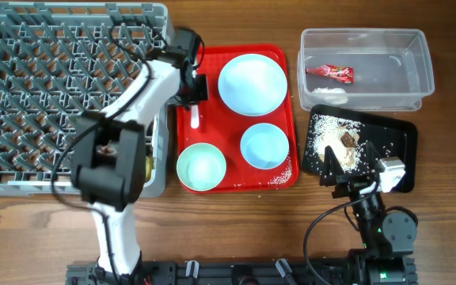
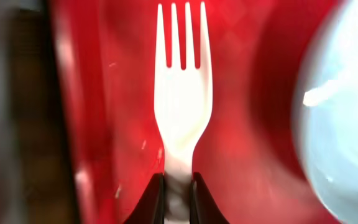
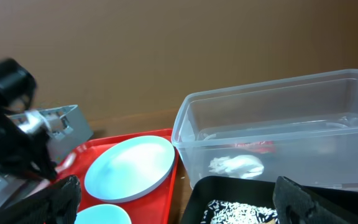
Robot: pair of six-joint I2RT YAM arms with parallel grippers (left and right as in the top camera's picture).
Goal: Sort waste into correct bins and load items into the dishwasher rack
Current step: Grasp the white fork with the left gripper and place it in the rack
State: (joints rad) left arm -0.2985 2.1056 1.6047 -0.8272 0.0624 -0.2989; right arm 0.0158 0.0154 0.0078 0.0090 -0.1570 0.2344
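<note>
My left gripper (image 1: 194, 99) is over the left side of the red serving tray (image 1: 291, 111), shut on the handle of the white fork (image 2: 182, 93), which lies tines forward; its jaws (image 2: 178, 193) pinch the handle. The pale-blue plate (image 1: 252, 83), pale-blue bowl (image 1: 264, 146) and light-green bowl (image 1: 202, 168) sit on the tray. The red wrapper (image 1: 330, 73) lies in the clear tub (image 1: 366, 71). Rice crumbs (image 1: 335, 142) lie on the black tray (image 1: 398, 138). My right gripper (image 1: 353, 170) is open and empty at its near edge. The grey rack (image 1: 22, 95) is at the left. The spoon is hidden.
A yellowish object (image 1: 148, 164), perhaps the cup, shows at the rack's near right corner behind my left arm. A white crumpled wad (image 1: 331, 95) lies in the tub beside the wrapper. Bare wooden table lies along the front edge.
</note>
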